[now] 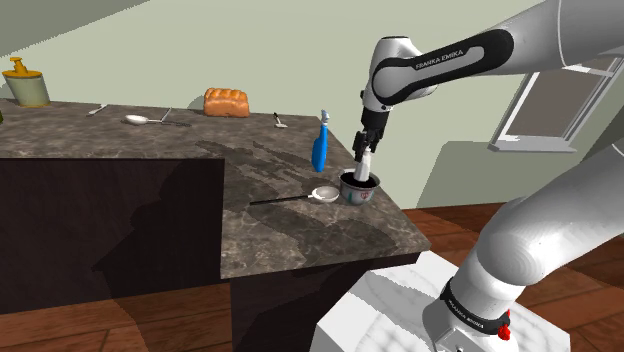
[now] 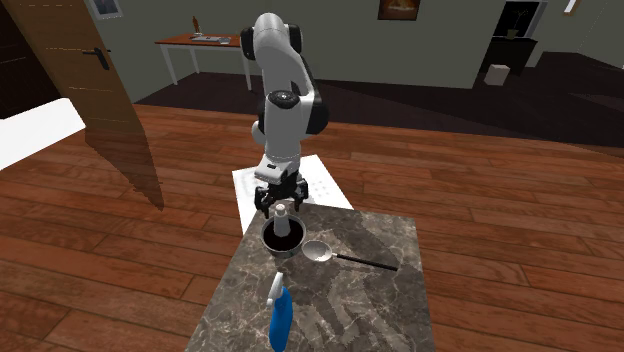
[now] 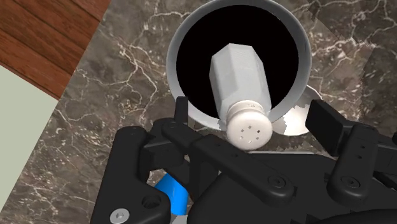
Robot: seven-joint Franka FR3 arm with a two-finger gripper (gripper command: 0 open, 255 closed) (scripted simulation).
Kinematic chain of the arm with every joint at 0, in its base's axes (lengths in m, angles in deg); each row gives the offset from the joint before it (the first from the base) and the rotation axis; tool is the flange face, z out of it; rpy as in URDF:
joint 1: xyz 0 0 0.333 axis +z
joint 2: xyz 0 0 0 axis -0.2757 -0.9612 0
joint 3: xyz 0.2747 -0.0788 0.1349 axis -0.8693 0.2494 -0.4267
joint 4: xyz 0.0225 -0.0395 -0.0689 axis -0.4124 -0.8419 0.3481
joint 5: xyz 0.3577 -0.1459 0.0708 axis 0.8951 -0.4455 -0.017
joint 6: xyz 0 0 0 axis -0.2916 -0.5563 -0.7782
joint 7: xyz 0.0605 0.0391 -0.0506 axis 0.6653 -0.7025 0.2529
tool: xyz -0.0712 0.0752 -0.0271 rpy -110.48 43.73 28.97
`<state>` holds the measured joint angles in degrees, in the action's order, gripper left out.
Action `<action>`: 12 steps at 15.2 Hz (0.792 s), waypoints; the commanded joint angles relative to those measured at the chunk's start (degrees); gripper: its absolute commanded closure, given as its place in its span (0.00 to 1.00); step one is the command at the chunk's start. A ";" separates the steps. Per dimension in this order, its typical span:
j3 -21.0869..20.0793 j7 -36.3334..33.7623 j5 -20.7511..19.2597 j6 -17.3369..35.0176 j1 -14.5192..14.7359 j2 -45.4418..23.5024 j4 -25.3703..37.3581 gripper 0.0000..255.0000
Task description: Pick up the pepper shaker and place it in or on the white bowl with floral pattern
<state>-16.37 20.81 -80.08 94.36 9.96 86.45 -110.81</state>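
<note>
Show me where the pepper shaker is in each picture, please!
Shoulder view: the pepper shaker sticks up from the bowl near the counter's right end.
Second exterior view: picture's middle, in the bowl at the counter's far edge.
Wrist view: leaning inside the bowl, white cap toward the hand.
Shared landmark: the bowl holding it, beside the blue bottle.
</note>
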 commanded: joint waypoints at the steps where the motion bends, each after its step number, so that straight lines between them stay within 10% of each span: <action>1: 0.00 0.00 0.00 0.00 0.00 0.00 0.00 0.00; 12: -0.71 0.15 0.56 -7.70 0.35 2.24 5.42 0.00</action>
<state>-17.08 20.96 -79.53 86.68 10.31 88.69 -105.41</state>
